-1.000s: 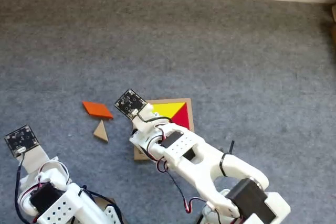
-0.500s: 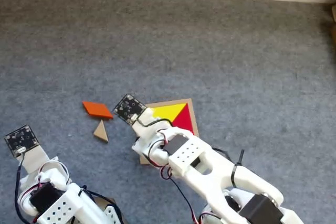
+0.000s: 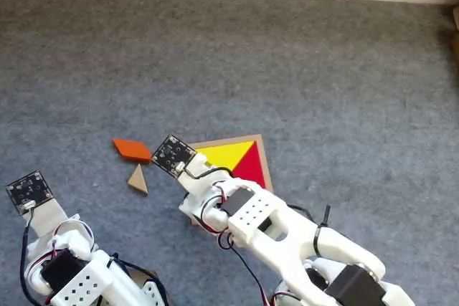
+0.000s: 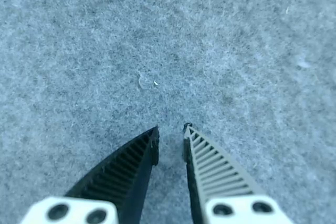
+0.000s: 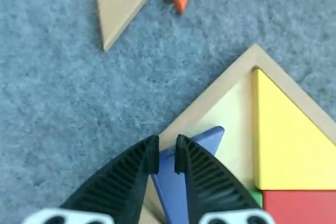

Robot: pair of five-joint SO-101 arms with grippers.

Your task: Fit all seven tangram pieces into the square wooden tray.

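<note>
The square wooden tray [image 3: 262,150] lies mid-table with a yellow triangle [image 3: 226,154] and a red triangle [image 3: 249,170] in it. In the right wrist view, my right gripper [image 5: 165,155] has its fingers nearly together. It sits at the tray's rim [image 5: 220,85], over a blue piece [image 5: 205,139] that lies partly across the rim and spreads wider than the fingers. A green sliver [image 5: 255,196] shows beside the red piece [image 5: 299,208]. An orange parallelogram [image 3: 133,150] and a tan triangle [image 3: 138,178] lie on the carpet left of the tray. My left gripper [image 4: 170,135] hovers over bare carpet, holding nothing.
Grey carpet covers the table on all sides. The left arm [image 3: 64,263] sits at the front left corner, apart from the pieces. The right arm's body [image 3: 287,241] covers the tray's front part.
The right arm's wrist shifted slightly left and toward the front. The tray turned a little, and its front corner slid to the right. The left arm and the loose pieces stayed put.
</note>
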